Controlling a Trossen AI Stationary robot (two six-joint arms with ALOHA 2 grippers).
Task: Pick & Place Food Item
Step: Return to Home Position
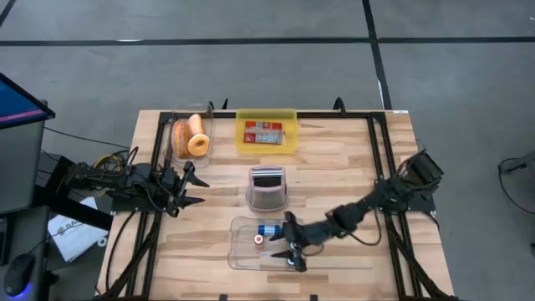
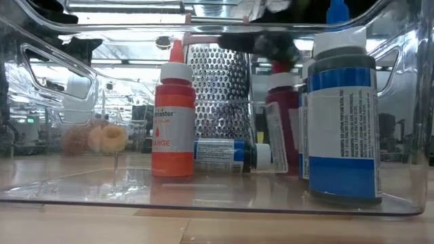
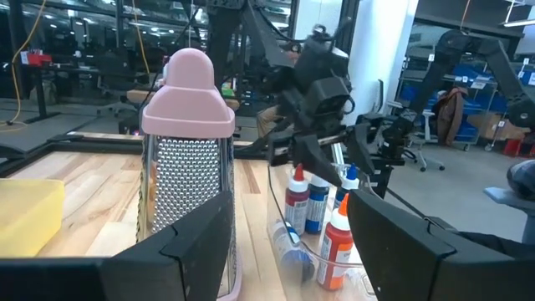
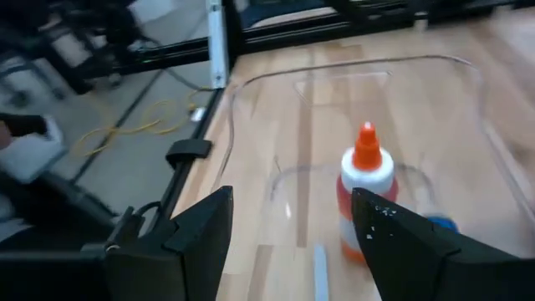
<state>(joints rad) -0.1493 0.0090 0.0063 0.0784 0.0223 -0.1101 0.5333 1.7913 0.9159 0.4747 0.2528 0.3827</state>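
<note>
A clear bin point(image 1: 237, 251) near the table's front edge holds small food-colouring bottles. An orange-capped one point(image 4: 365, 196) stands upright, as do a blue one point(image 2: 342, 115) and a red one point(image 2: 281, 129). Another blue one point(image 2: 224, 154) lies on its side. My right gripper point(image 1: 288, 242) hangs open over the bin's right part, pointing slantwise down toward the table's left; the orange bottle stands beyond its fingertips point(image 4: 288, 209), untouched. My left gripper point(image 1: 199, 191) waits open and level at the table's left edge. Donuts point(image 1: 191, 136) lie in a clear container at the far left.
A metal grater with a pink top point(image 1: 267, 188) stands just behind the bin. A yellow tray point(image 1: 288, 142) with a red packet point(image 1: 262, 132) sits at the far middle. Black frame rails point(image 1: 159, 159) run along the table's left and right sides. Bare wood lies at the right.
</note>
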